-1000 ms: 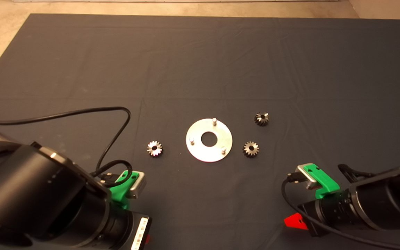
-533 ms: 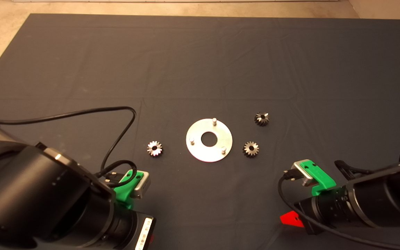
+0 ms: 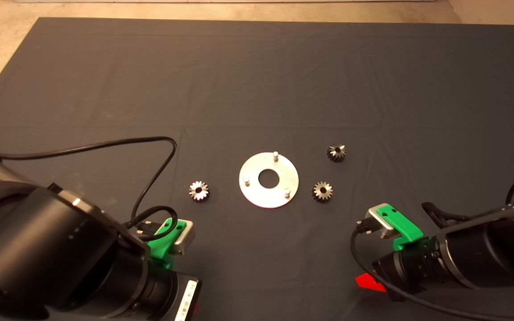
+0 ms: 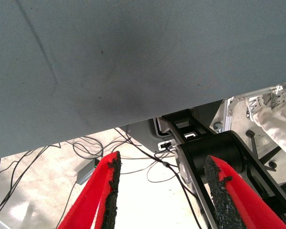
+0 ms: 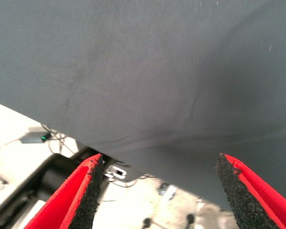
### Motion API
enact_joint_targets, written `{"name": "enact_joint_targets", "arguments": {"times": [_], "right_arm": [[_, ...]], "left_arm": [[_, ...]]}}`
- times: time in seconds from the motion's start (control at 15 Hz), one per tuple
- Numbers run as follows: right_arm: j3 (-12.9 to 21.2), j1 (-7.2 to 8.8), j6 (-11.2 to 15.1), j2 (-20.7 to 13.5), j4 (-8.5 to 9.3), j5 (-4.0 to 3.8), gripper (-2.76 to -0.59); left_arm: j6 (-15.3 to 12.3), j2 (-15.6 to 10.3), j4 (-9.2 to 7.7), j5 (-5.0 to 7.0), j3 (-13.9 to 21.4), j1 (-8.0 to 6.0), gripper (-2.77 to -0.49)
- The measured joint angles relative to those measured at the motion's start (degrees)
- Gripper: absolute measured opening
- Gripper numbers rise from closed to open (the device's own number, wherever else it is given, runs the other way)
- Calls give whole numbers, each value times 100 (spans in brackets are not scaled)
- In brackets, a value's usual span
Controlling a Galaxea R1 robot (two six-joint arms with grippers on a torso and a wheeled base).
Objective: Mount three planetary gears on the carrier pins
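The left hand (image 4: 159, 191) sits at the near left edge of the tabletop, its red fingers (image 4: 107, 191) spread apart and holding nothing. The right hand (image 5: 157, 191) sits at the near right edge, fingers wide apart and empty.

On the dark grey mat (image 3: 257, 80) lies the flat round silver disc (image 3: 268, 179) with three bare short silver pins (image 3: 275, 155). One small dark-silver toothed gear (image 3: 199, 191) lies left of it; two others (image 3: 322, 191) (image 3: 336, 153) lie to its right, all apart from the disc.

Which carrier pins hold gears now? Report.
None. All three carrier pins stand bare on the disc; the three planetary gears lie on the mat beside it.
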Motion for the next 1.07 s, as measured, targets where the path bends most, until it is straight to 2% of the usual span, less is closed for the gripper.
{"name": "enact_joint_targets", "arguments": {"times": [0.13, 0.27, 0.4, 0.67, 0.87, 1.07], "right_arm": [[-167, 2, -381, 1, -3, 0, -160], [-309, 2, -647, 1, -4, -1, -160], [-427, 19, -831, 45, -4, -5, -160], [-721, 182, -1249, 87, -6, 0, -160], [-1034, 225, -1514, 225, -12, 0, -160], [-1243, 269, -1646, 318, -10, 2, -160]], "left_arm": [[0, 33, 0, -2, 0, -1, -208], [0, 44, 3, 2, 0, -1, -208], [-20, 112, 5, 5, 0, 0, -208], [-174, 506, 5, 0, 0, 0, -208], [-230, 614, 5, 2, 0, -1, -208], [-265, 661, 5, 2, 0, 0, -208]]}}
